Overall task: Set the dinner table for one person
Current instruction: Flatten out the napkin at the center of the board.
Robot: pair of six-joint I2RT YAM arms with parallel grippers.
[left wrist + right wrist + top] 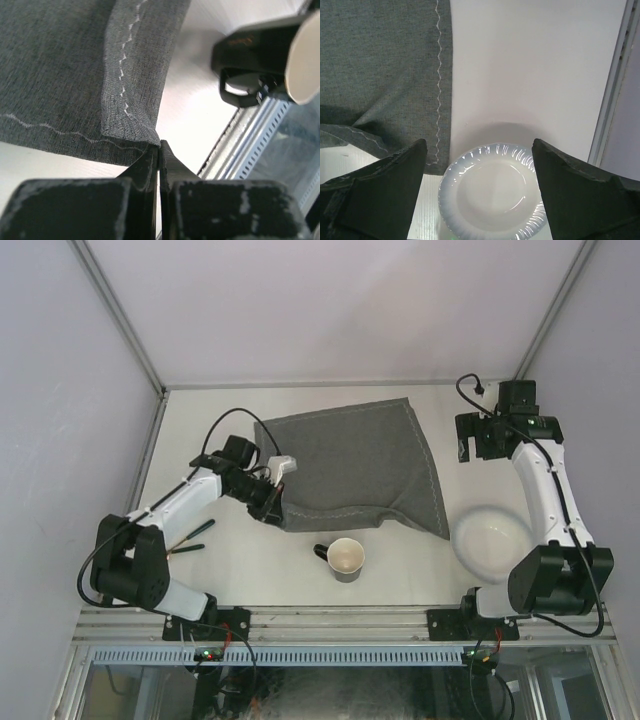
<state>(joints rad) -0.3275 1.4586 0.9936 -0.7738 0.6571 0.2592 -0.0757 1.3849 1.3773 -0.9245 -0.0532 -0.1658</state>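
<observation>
1. Tabletop: the off-white surface carries every item and extends from my bases to the far wall.
2. Left jaws: together, clamped on the 7 o'clock corner of the grey stitched cloth mat. A corner grip lets me drag or flatten the cloth without bunching its centre.
3. Mat condition: it lies skewed at tabletop centre, and its near edge, from 5 to 6 o'clock, is folded over. In my judgement it must be straightened before anything goes on it.
4. Right jaws: apart and holding nothing, hanging at 2 o'clock, above the white ridged-rim dish in the wrist view.
5. Waiting items: the dish sits at 4 o'clock, the black mug at 6 o'clock, and the dark-handled utensils at 8 o'clock. All lie off the mat, which leaves the cloth free to move.
</observation>
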